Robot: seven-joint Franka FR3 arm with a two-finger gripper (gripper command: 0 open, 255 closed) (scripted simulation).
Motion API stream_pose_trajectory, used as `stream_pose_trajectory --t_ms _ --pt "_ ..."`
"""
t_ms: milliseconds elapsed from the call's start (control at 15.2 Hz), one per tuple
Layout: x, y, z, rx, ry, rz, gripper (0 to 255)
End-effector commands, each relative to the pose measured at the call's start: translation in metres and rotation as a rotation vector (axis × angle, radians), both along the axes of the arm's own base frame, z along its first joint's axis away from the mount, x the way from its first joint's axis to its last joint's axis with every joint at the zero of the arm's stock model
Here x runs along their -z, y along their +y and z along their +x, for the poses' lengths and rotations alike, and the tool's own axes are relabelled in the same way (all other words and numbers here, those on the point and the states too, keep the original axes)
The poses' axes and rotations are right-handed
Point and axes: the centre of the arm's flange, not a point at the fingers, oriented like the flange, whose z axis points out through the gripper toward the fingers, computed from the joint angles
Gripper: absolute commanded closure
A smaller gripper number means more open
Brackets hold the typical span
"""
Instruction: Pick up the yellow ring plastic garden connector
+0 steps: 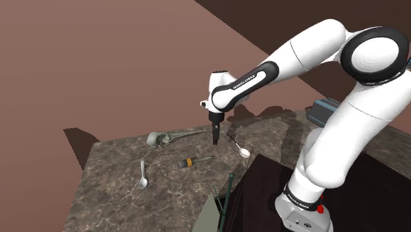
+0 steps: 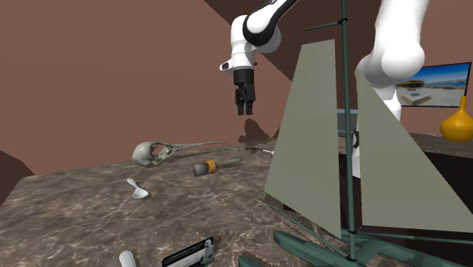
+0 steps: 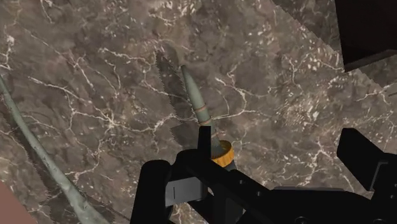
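White lettering on the arm's (image 1: 316,56) dark forearm band is too small to read. The gripper (image 2: 243,110) hangs above the marbled table (image 1: 112,191), fingers parted and clasping nothing. The hand points straight down and the forearm slopes down from a raised elbow. The connector (image 1: 191,161), grey-green with a yellow ring, lies flat on the table below the fingers, between two spoons (image 1: 143,176).

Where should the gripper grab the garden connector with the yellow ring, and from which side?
Grip the connector across its thick end beside the yellow ring, coming straight down from above. It lies flat on the tabletop, long and tapering, so the open gripper should close across its width.
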Motion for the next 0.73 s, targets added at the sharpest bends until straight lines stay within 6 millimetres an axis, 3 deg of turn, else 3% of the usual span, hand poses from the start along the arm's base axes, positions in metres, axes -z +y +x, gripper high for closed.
stream_pose_trajectory --t_ms 0,660 --pt "0.025 0.002 0.013 -0.044 -0.006 0.002 0" --pt "0.140 0.016 0.076 -0.247 -0.024 0.018 0"
